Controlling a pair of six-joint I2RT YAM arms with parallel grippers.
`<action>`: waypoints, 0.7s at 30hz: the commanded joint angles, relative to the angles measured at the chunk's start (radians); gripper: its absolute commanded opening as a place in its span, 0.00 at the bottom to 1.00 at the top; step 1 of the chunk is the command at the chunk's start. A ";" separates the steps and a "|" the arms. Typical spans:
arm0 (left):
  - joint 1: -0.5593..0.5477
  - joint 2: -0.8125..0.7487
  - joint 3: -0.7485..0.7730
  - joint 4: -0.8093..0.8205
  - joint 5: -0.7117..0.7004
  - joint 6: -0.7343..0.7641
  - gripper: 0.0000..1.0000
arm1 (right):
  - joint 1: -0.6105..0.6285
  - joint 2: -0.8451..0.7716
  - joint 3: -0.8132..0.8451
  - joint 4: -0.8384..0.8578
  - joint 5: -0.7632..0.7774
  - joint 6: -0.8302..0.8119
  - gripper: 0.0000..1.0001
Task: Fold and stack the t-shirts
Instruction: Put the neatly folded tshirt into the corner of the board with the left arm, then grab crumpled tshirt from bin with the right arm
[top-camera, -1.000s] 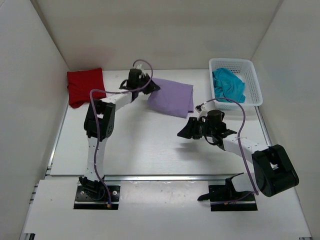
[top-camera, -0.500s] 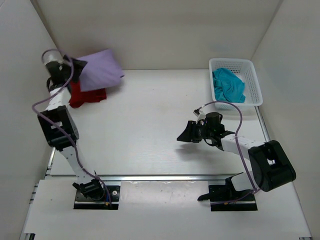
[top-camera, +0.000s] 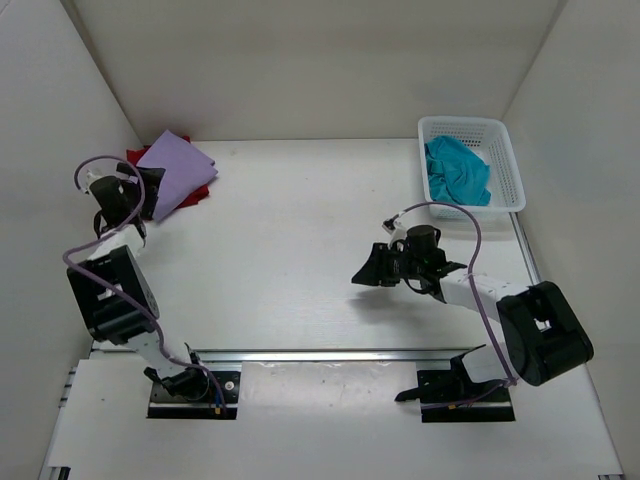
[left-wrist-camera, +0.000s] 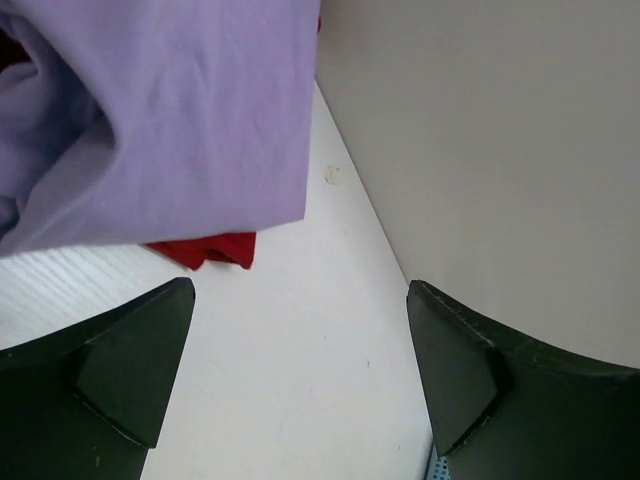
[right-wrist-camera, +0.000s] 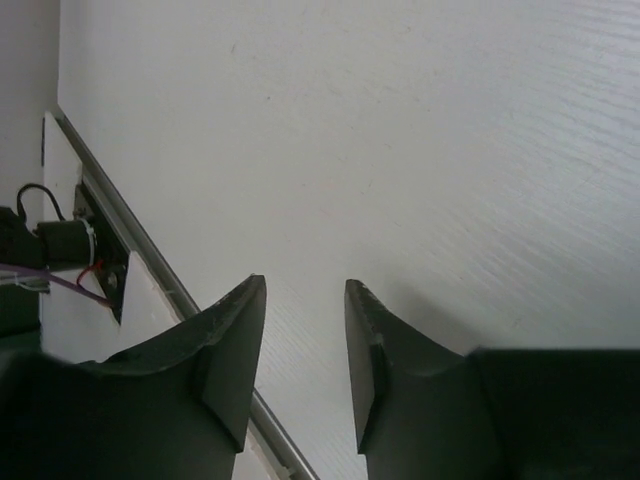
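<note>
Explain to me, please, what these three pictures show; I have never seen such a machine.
This is a robot: two arms bolted at the near edge of a white table, each ending in a two-finger gripper. The wide picture comes from a fixed camera above and behind the arms. The other two come from wrist cameras, so each shows its own black fingers. In the far left corner a purple shirt lies on a red shirt. A teal shirt sits in a white basket at the far right. The left gripper is open close to the purple shirt, holding nothing. The right gripper is open over bare table, also empty.
</note>
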 joint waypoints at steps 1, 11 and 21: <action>-0.008 -0.126 -0.101 0.069 -0.069 0.023 0.99 | 0.013 -0.050 0.050 0.041 0.052 0.001 0.34; -0.635 -0.221 -0.141 0.076 -0.149 0.204 0.99 | -0.174 0.150 0.587 -0.180 0.498 -0.094 0.00; -1.186 -0.129 -0.264 0.156 -0.059 0.314 0.99 | -0.538 0.445 0.930 -0.409 0.557 -0.206 0.19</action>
